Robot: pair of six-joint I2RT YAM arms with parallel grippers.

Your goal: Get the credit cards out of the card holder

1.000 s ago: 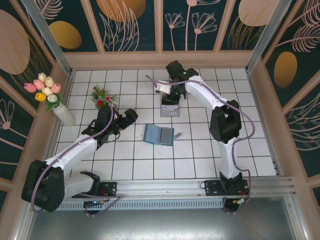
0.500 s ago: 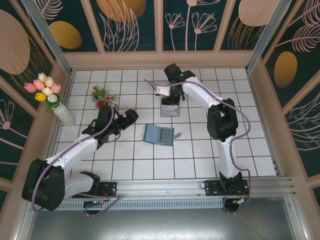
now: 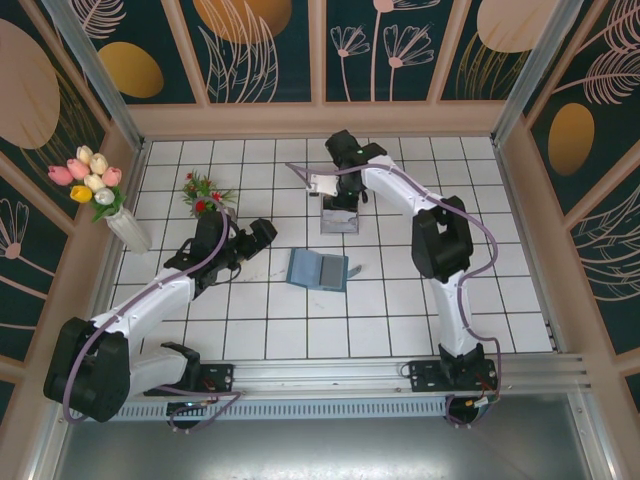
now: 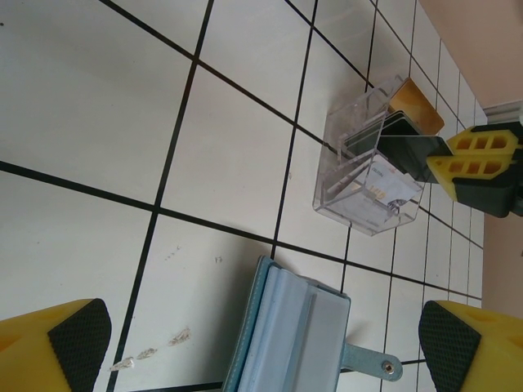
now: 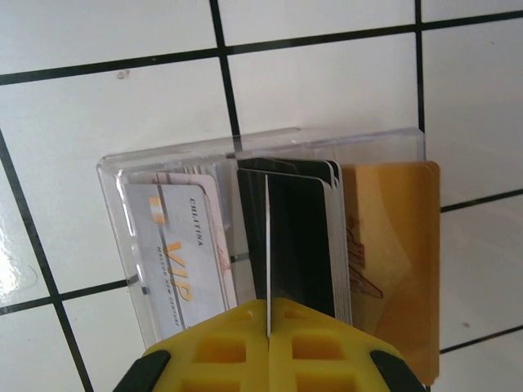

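Right gripper [image 5: 268, 314] pinches a credit card [image 3: 322, 185] over white tiles [image 3: 285, 340]; left gripper [image 3: 262, 234] gapes wide; teal floral walls [image 3: 270, 60] surround.

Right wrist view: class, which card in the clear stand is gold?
The rightmost card in that view, beside the black cards; the white VIP card sits at the opposite end.

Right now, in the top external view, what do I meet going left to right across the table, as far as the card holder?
Vase of tulips → red flower bunch → left gripper, open → card holder, lying open.
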